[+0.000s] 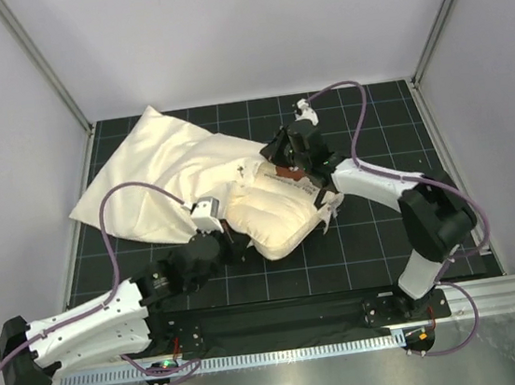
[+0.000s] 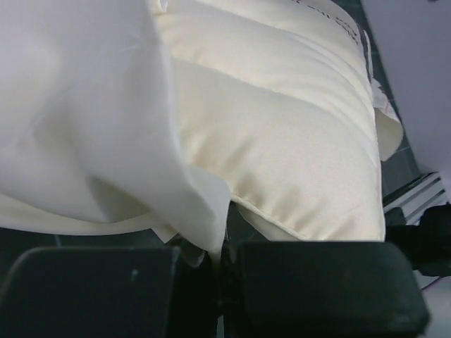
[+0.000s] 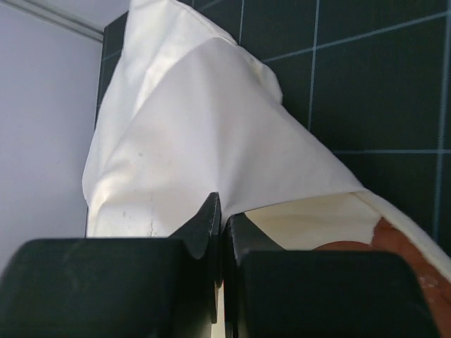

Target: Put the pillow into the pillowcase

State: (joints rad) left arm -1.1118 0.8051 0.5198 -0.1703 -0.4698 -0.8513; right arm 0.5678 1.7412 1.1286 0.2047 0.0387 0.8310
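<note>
Puffy cream pillow [image 1: 284,217] flat, L edge under wrinkly pillowcase [image 1: 161,171].

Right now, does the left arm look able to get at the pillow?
Probably yes: the pillow lies bare just ahead of the left end effector, nothing between. But it is shut on the pillowcase edge and must release first.

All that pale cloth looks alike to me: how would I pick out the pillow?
Find the black gridded table; near its middle lies the pillow, a thick, puffy cream cushion. Unlike the thin, wrinkled pillowcase spreading to its left, it is padded, with stitched ridges and a brown print.
</note>
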